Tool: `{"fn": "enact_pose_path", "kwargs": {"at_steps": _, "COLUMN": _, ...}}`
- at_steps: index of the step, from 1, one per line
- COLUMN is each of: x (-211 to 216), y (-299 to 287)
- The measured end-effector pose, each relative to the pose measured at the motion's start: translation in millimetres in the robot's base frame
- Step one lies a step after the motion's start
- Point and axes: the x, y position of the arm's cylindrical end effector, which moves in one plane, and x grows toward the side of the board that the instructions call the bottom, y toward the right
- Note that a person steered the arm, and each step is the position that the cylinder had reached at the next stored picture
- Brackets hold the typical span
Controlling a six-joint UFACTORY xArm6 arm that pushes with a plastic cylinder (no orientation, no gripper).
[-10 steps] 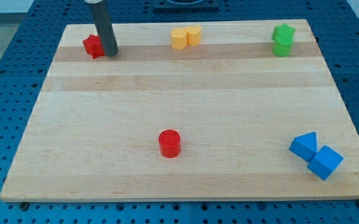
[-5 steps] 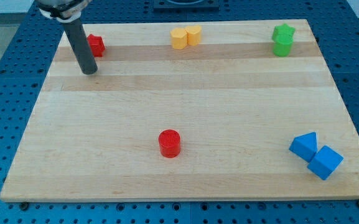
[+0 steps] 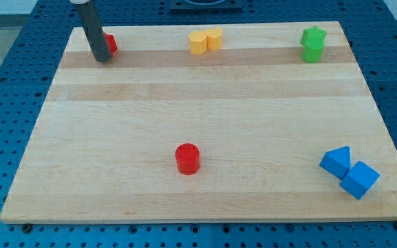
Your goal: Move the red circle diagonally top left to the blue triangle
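The red circle [image 3: 187, 158] stands on the wooden board [image 3: 205, 103] a little below its middle. The blue triangle [image 3: 336, 162] lies at the view's lower right, touching a blue cube [image 3: 359, 180] on its lower right. My tip [image 3: 102, 59] rests on the board at the view's upper left, far from the red circle. The rod covers the left part of a second red block [image 3: 110, 44], whose shape I cannot make out.
Two yellow blocks [image 3: 205, 40] sit together at the top middle of the board. Two green blocks [image 3: 313, 43] sit together at the top right. A blue perforated table [image 3: 5, 103] surrounds the board.
My tip has moved from right of the small red block to down-left of it, then back up to its left edge. The small red block has moved a little up; the other blocks have not moved.
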Motion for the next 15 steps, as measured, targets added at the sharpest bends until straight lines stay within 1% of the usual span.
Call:
{"fn": "enact_pose_path", "kwargs": {"at_steps": 2, "x": -13, "y": 0}}
{"fn": "enact_pose_path", "kwargs": {"at_steps": 4, "x": -5, "y": 0}}
{"fn": "enact_pose_path", "kwargs": {"at_steps": 5, "x": 48, "y": 0}}
{"fn": "enact_pose_path", "kwargs": {"at_steps": 6, "x": 124, "y": 0}}
{"fn": "enact_pose_path", "kwargs": {"at_steps": 7, "x": 214, "y": 0}}
{"fn": "enact_pose_path", "kwargs": {"at_steps": 8, "x": 281, "y": 12}}
{"fn": "enact_pose_path", "kwargs": {"at_steps": 9, "x": 327, "y": 54}}
{"fn": "enact_pose_path", "kwargs": {"at_steps": 11, "x": 329, "y": 57}}
{"fn": "enact_pose_path", "kwargs": {"at_steps": 12, "x": 329, "y": 92}}
{"fn": "enact_pose_path", "kwargs": {"at_steps": 13, "x": 321, "y": 199}}
{"fn": "enact_pose_path", "kwargs": {"at_steps": 14, "x": 319, "y": 245}}
{"fn": "enact_pose_path", "kwargs": {"at_steps": 15, "x": 319, "y": 245}}
